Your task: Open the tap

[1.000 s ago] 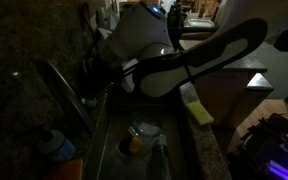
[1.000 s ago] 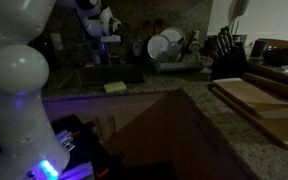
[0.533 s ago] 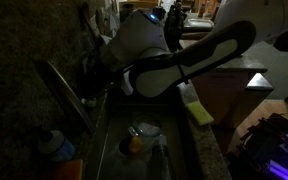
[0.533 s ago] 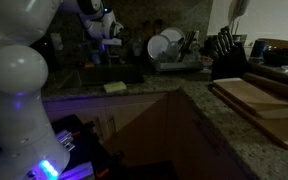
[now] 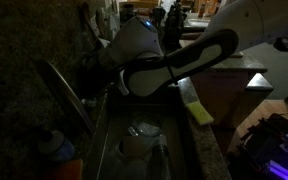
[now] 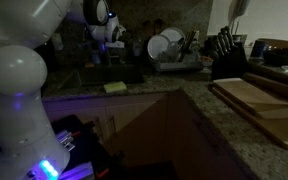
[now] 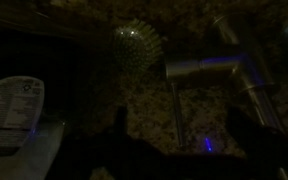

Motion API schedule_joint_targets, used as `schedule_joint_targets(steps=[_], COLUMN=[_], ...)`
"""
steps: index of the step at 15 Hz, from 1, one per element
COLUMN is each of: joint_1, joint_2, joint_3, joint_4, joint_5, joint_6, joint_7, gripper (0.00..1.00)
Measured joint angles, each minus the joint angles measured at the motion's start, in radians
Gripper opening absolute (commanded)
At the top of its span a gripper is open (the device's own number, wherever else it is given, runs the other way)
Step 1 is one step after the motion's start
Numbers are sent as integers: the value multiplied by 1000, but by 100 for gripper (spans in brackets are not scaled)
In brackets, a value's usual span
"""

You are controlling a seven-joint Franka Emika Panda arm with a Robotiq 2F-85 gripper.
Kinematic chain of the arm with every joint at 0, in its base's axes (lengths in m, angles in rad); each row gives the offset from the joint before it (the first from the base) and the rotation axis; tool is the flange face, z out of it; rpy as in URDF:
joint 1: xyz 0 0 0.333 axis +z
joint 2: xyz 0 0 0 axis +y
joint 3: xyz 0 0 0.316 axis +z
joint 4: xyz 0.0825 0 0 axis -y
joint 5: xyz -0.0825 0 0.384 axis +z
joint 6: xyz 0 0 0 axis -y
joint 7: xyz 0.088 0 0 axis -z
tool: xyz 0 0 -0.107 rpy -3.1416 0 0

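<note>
The tap [image 5: 68, 96] is a long, slim, shiny metal spout that slants over the sink by the stone wall. In the wrist view its metal body [image 7: 208, 68] shows at the upper right, with a thin rod hanging down from it. My gripper [image 7: 184, 135] is open. Its two dark fingers stand on either side of that thin rod, apart from it. In both exterior views the gripper [image 5: 91, 74] [image 6: 105, 42] is close to the wall, at the tap's upper end. The scene is very dark.
A blue-capped bottle [image 5: 54, 146] stands beside the sink. The sink [image 5: 109, 130] holds a bowl [image 5: 141, 134]. A yellow sponge [image 5: 196, 108] lies on the counter edge. A round scrubber [image 7: 134, 45] sits by the tap. A dish rack [image 6: 167, 47], a knife block [image 6: 224, 48] and cutting boards [image 6: 259, 95] stand further along.
The arm has swung closer to the wall and the tap's upper end, and the gripper has moved a little toward the tap.
</note>
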Motion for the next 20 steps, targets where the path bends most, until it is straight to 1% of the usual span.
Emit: schedule_joint_targets(steps=[3, 8, 9, 10, 13, 15, 17, 18, 19, 20], joint_1=[5, 51, 63, 82, 166, 231, 301, 326, 345, 357], joint_2=[22, 102, 115, 125, 133, 133, 133, 133, 133, 133], joint_3=[-3, -37, -49, -77, -234, -359, -494, -544, -578, -596], joint_4=[20, 125, 147, 168, 227, 251, 260, 260, 260, 260], joint_5=[1, -1, -5, -14, -77, -129, -165, -170, -171, -170], joint_6=[-2, -4, -4, -3, 0, 0, -2, -6, -14, -26], joint_7=[-1, -4, -5, -2, 68, 149, 260, 303, 339, 367], gripper=[100, 100, 100, 100, 100, 100, 100, 100, 100, 100])
